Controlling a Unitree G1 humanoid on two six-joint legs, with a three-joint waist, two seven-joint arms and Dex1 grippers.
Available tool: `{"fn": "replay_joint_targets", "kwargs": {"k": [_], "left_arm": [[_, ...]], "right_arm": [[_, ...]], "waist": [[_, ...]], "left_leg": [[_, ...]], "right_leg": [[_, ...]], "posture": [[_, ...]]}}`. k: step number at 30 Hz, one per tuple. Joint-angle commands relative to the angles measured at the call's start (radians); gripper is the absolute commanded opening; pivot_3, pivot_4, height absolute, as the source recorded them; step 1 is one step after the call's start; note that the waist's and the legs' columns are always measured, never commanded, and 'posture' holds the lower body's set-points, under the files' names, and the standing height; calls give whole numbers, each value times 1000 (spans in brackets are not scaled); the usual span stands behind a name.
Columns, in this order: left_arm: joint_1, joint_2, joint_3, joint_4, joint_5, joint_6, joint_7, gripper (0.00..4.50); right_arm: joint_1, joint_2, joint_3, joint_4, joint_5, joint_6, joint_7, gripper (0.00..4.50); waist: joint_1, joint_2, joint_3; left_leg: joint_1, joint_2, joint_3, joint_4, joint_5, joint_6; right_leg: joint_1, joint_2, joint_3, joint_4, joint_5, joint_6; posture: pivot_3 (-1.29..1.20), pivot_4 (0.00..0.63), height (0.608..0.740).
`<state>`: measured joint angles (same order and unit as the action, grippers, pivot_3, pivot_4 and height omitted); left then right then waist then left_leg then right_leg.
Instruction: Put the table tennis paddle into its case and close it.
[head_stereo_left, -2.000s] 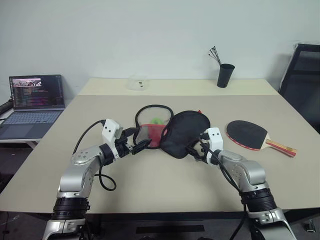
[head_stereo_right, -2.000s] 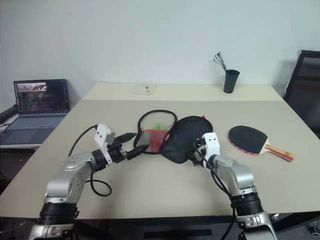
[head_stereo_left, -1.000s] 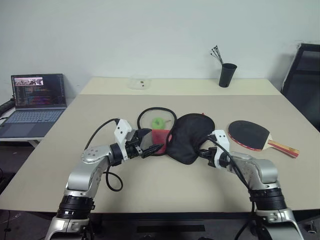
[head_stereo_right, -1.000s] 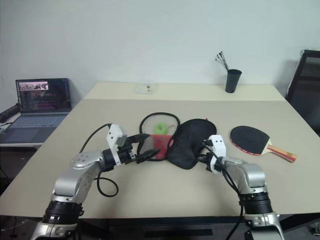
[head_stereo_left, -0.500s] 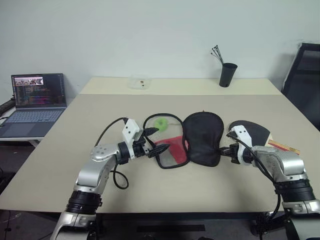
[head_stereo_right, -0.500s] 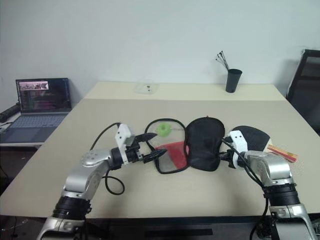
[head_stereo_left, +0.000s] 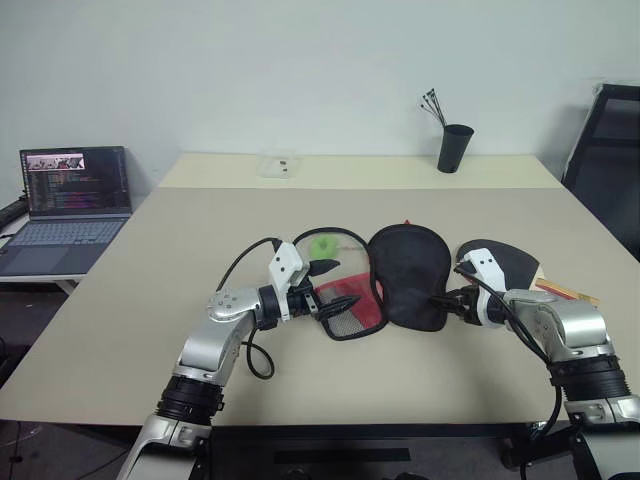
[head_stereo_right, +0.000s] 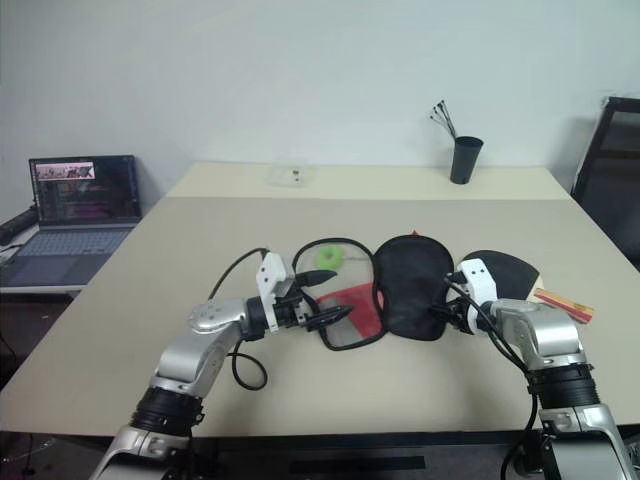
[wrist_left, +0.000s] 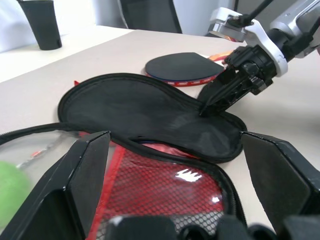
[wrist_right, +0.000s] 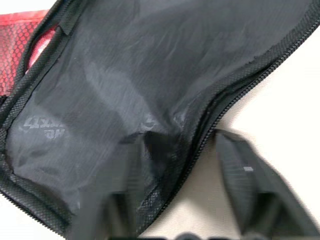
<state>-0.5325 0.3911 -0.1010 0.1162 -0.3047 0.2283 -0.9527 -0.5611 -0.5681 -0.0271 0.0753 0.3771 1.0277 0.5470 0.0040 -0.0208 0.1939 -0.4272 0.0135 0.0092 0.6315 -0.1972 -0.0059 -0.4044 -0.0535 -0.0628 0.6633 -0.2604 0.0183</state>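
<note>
From the head, the soft paddle-shaped fabric case, black half and red mesh half, lies unzipped and spread flat mid-table. The left gripper reaches level over the mesh half, fingers spread wide and empty. The right gripper slopes down at the black flap's edge. The black-faced table tennis paddle lies just behind the right wrist.

Left wrist: wide fingers frame the open case.

Right wrist: parted fingers straddle the zipper rim, apparently not pinching it.
</note>
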Motion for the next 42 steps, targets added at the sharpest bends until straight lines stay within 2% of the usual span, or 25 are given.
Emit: {"fn": "replay_joint_targets", "kwargs": {"k": [1,2,10,14,21,32,42], "left_arm": [[-22,-9,-9,-36,-4,-8,-7,4500],[-24,-13,-13,-36,-4,-7,-6,4500],[-99,-64,-37,40,18,-45,-12,4500],[-137,-93,-54,89,30,-73,-29,4500],[-154,-117,-67,121,48,-99,-47,4500],[-149,-117,-62,112,53,-98,-56,4500],[-149,-117,-60,111,54,-98,-58,4500]], "right_arm": [[36,-55,-62,-107,37,0,45,4082],[52,-75,-74,-133,37,-26,59,4463],[59,-196,-174,-67,37,-148,139,4463],[39,-301,-159,128,-38,-334,228,4463],[-61,-401,-83,531,-195,-607,318,4463],[-250,-394,-5,992,-356,-788,308,4463],[-297,-387,-5,1082,-392,-838,308,4463]], "waist": [[1,0,0],[2,0,0],[3,0,0],[3,0,0],[-1,0,0],[-5,0,0],[-5,0,0]], "left_leg": [[0,0,0,0,0,0],[-1,0,0,0,0,0],[-1,0,-1,2,0,0],[-1,-1,1,2,0,0],[-1,-1,5,2,0,0],[0,-1,8,3,0,0],[0,-1,9,3,0,0]], "right_leg": [[0,0,0,0,0,0],[0,0,0,0,0,0],[-1,0,-2,0,0,0],[-1,0,-1,0,0,0],[-1,0,-1,0,0,0],[-1,0,1,1,0,0],[-1,0,2,2,3,-3]], "posture": [[0,150,740],[0,150,740],[0,150,740],[0,150,740],[0,150,740],[0,150,740],[0,150,740]]}}
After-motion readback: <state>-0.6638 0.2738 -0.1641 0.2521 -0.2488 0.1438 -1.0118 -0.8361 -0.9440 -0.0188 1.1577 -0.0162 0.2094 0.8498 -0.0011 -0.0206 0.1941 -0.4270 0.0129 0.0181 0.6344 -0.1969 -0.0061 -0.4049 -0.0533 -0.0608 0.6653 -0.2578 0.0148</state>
